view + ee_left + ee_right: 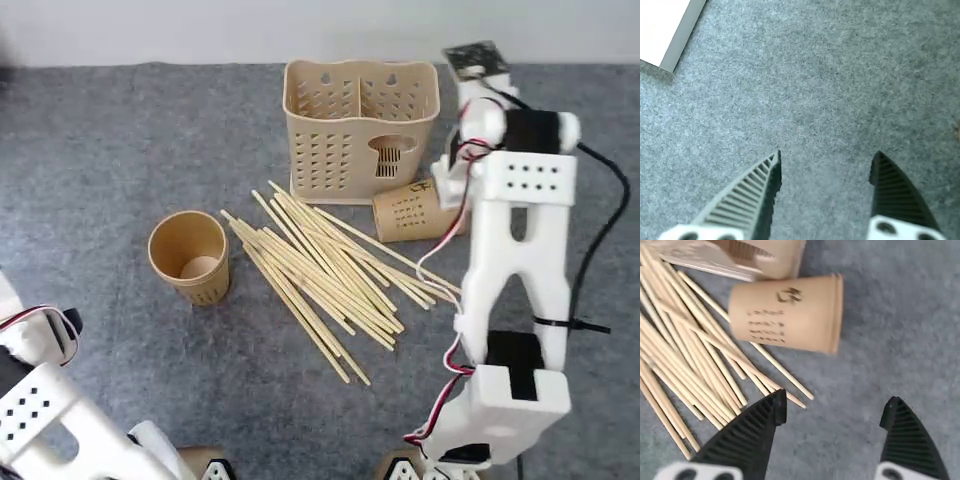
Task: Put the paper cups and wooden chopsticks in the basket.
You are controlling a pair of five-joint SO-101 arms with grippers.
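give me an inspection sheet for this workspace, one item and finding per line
surface: grey felt-like mat
job's things: beige perforated plastic basket upright at the back; upright brown paper cup left of the heap; tipped brown paper cup on its side beside the basket; pale wooden chopsticks heaped loose on the mat
clutter: nothing seen
grippers: left gripper open over bare mat; right gripper open above the mat near the tipped cup
cables: red and white wires along the right arm; black cable beside it
surroundings: pale wall behind the mat
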